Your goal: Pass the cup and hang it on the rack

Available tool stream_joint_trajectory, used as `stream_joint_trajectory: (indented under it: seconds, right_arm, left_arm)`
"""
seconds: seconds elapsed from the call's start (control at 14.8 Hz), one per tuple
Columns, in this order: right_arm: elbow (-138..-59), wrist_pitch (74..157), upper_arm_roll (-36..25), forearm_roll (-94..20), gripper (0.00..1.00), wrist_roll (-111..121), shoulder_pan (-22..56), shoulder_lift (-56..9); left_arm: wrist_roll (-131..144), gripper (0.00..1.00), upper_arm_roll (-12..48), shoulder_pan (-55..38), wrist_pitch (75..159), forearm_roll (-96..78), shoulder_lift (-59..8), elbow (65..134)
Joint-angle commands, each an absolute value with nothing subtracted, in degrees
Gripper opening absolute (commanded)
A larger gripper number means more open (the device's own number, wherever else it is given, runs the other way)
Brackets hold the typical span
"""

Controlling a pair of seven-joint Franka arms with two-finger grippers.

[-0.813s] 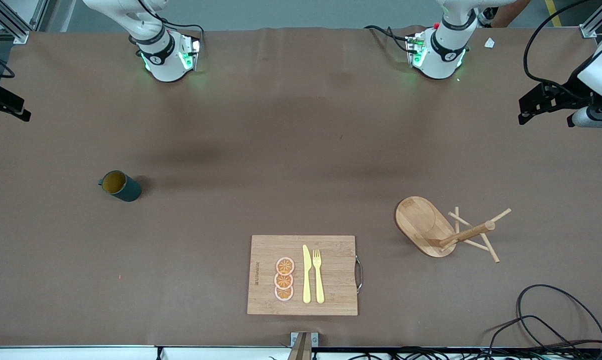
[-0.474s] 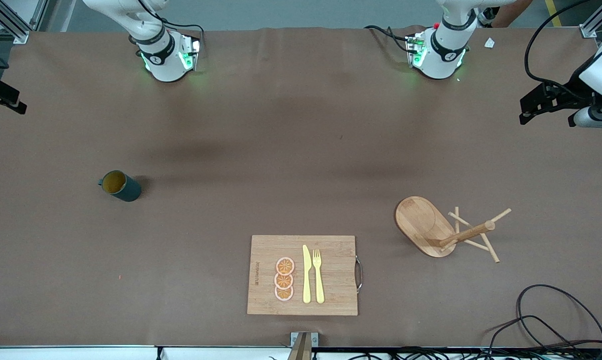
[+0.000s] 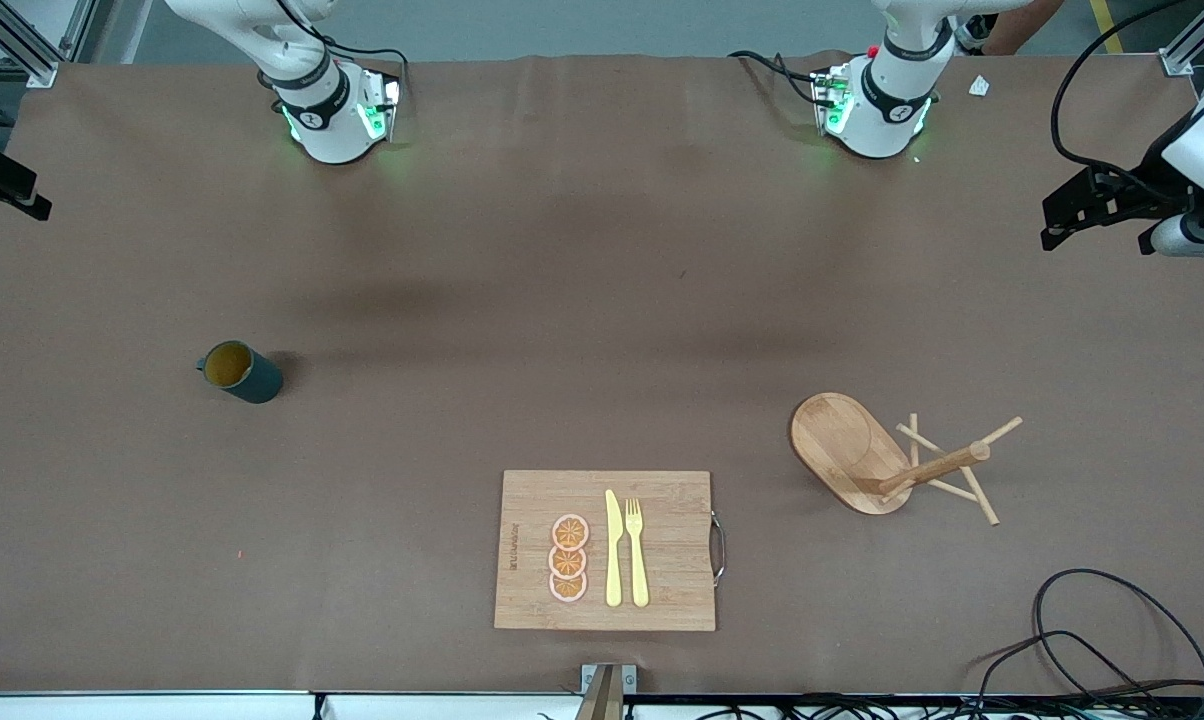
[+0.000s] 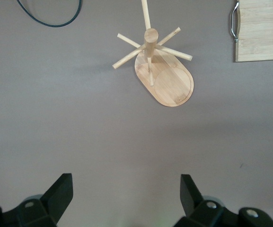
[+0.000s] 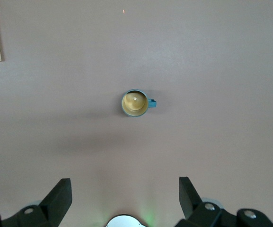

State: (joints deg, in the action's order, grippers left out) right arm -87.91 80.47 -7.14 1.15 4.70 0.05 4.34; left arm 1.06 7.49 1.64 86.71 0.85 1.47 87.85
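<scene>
The dark teal cup (image 3: 240, 371) with its yellow-ochre inside stands upright on the brown table toward the right arm's end; it also shows in the right wrist view (image 5: 135, 103), its handle out to the side. The wooden rack (image 3: 892, 460) stands on its oval base toward the left arm's end, and shows in the left wrist view (image 4: 155, 66). My right gripper (image 5: 125, 191) is open and empty, high over the table and apart from the cup. My left gripper (image 4: 126, 189) is open and empty, high over the table and apart from the rack, and shows at the front view's edge (image 3: 1062, 215).
A bamboo cutting board (image 3: 662, 590) with three orange slices, a yellow knife and a yellow fork lies near the front edge, between cup and rack. Black cables (image 3: 1102, 640) lie at the near corner at the left arm's end.
The right gripper has drifted slightly at the edge of the front view. The cup and the rack have not moved.
</scene>
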Motion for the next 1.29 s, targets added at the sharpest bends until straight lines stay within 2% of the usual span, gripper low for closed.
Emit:
stream_joint_trajectory:
  seconds: [0.0, 0.2, 0.47, 0.75, 0.88, 1.22]
  right_arm:
    - [-87.19, 80.33, -7.21, 0.7, 1.0, 3.6, 0.53, 4.83]
    - [-87.19, 81.82, -7.29, 1.4, 1.0, 3.87, 0.35, 3.18]
    - [-87.19, 87.62, -7.65, 1.14, 1.0, 4.48, -1.93, -4.99]
    - [-89.64, 92.8, -7.65, 0.79, 1.0, 8.24, -3.25, -10.36]
    - [-93.93, 98.4, -7.56, 0.27, 1.0, 13.16, -4.39, -11.07]
    - [-110.88, 115.62, -7.56, -5.35, 1.0, 29.41, -7.64, -11.07]
  left_arm:
    - [-0.18, 1.0, 7.65, 1.85, 85.69, 1.76, 0.35, 86.31]
    - [-0.18, 1.0, 7.65, 1.85, 85.69, 1.76, 0.26, 86.31]
    - [-0.18, 1.0, 7.65, 1.93, 85.69, 1.06, 0.26, 86.13]
    - [0.09, 1.0, 7.65, 1.85, 85.69, 1.05, 0.18, 86.31]
    - [-0.09, 1.0, 7.65, 1.76, 85.61, 1.05, 0.18, 86.75]
    - [0.0, 1.0, 7.65, 1.76, 85.69, 1.05, 0.18, 86.57]
